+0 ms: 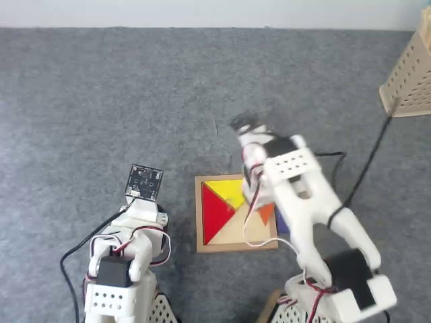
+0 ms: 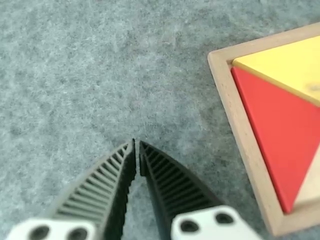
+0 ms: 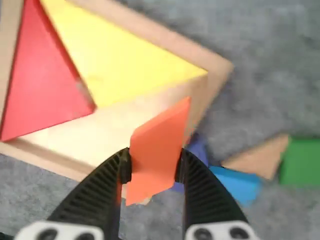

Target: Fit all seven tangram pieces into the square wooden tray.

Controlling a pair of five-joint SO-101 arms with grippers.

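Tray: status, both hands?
Left hand shut, empty, beside tray. Right hand shut on orange piece over tray. Red piece, yellow piece seated. Blue piece, green piece loose outside.

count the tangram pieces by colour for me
red piece: 1
yellow piece: 1
orange piece: 1
violet piece: 1
blue piece: 1
tan piece: 1
green piece: 1
total: 7
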